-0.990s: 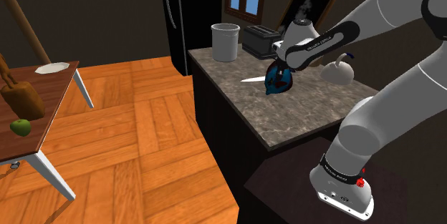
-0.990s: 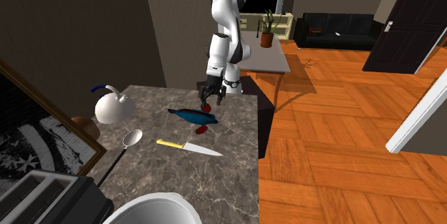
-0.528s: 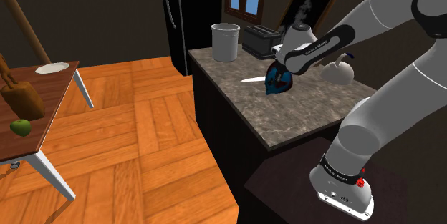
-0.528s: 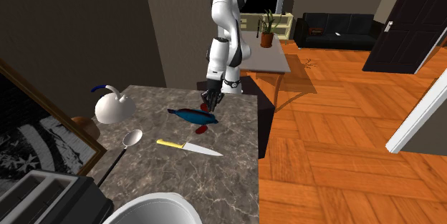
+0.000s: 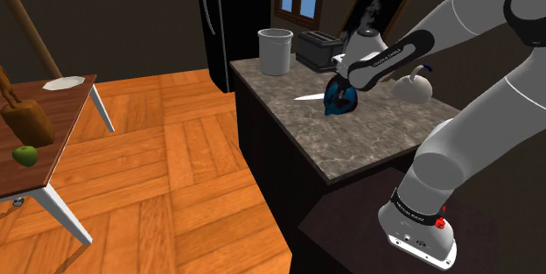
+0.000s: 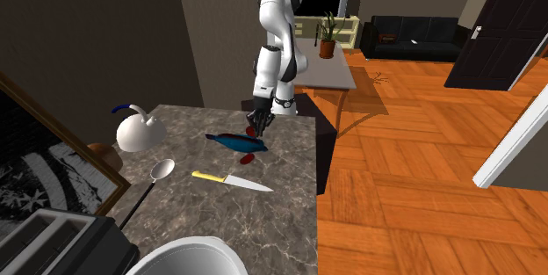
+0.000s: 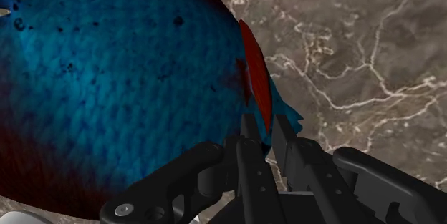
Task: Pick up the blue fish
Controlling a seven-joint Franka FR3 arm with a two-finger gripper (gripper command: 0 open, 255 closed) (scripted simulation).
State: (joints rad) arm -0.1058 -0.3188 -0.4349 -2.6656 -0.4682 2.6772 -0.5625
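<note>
No text can be read. Pale lettering runs along the dark arm link (image 5: 391,52) just behind the gripper (image 5: 338,99). More marks ring the arm's base (image 5: 413,212), far below the gripper, all too small to make out.

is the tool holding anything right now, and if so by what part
Yes: the tool is shut on the blue fish, pinching its thin red fin at the edge of the body. The fish lies on the counter.
</note>
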